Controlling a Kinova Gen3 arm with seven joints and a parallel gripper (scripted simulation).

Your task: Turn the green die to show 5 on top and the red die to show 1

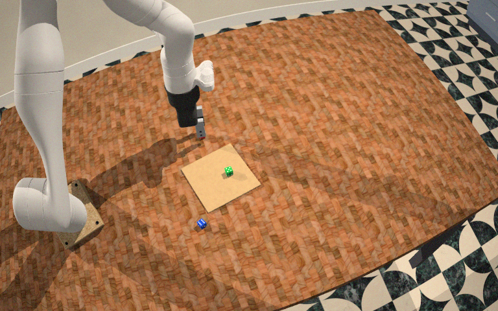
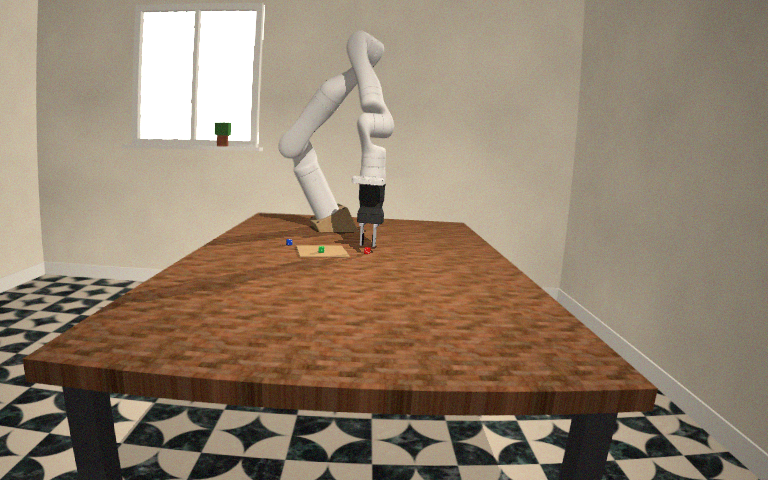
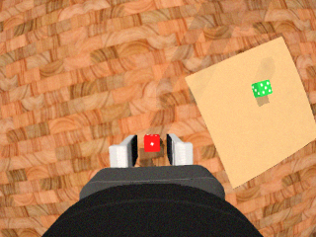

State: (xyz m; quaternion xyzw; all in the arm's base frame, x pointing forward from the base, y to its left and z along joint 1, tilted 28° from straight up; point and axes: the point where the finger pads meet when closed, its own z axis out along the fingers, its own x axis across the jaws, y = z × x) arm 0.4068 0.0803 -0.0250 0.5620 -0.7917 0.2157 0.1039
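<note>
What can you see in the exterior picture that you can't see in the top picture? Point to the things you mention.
Only the exterior picture: a window (image 2: 195, 73) and what looks like a small potted plant (image 2: 222, 129) on its sill.

Only the top picture: a corner of a blue-grey cabinet (image 1: 485, 23) with a pale handle.

Both: the white arm (image 1: 179, 40) (image 2: 322, 107), its pincer (image 1: 200, 137) (image 2: 368, 245), the table (image 1: 330, 109) (image 2: 339, 328), the tan mat (image 1: 205, 183) (image 2: 308, 253) with the green die (image 1: 228, 171) (image 2: 321, 249) on it, and the blue die (image 1: 201, 223) (image 2: 289, 242) off it.

Plain room, type unclear, bright window (image 2: 195, 73), potted plant (image 2: 222, 133), patterned floor tiles (image 1: 446, 271) (image 2: 334, 438)
</note>
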